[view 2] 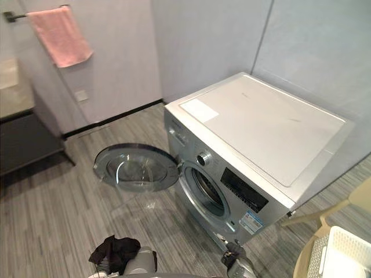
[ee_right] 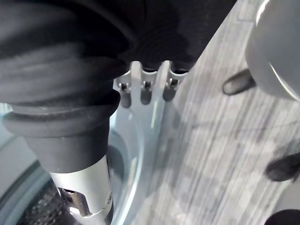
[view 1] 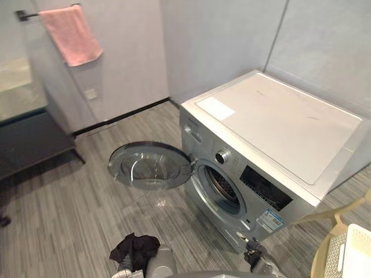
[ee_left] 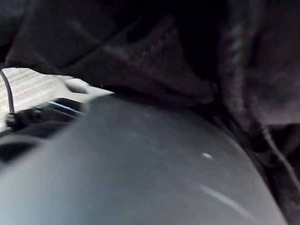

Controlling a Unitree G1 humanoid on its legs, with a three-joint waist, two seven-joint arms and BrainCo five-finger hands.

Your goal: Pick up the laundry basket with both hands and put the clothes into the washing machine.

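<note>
The silver washing machine [view 1: 272,124] stands at the right with its round door [view 1: 149,165] swung wide open to the left, so the drum opening [view 1: 223,188] is bare. A bunch of dark clothing [view 1: 134,248] is held above the floor in my left hand [view 1: 123,271] at the bottom edge; the same dark cloth [ee_left: 154,56] shows close up in the left wrist view. My right hand [view 1: 255,259] hangs low in front of the machine, its fingers [ee_right: 146,86] relaxed and holding nothing, near the drum's rim. The cream laundry basket [view 1: 348,250] sits at the bottom right.
A pink towel [view 1: 71,33] hangs on a wall rail at the top left. A low dark bench [view 1: 29,142] stands against the left wall. Dark parts of my own base show against the grey plank floor [view 1: 64,220] in the right wrist view.
</note>
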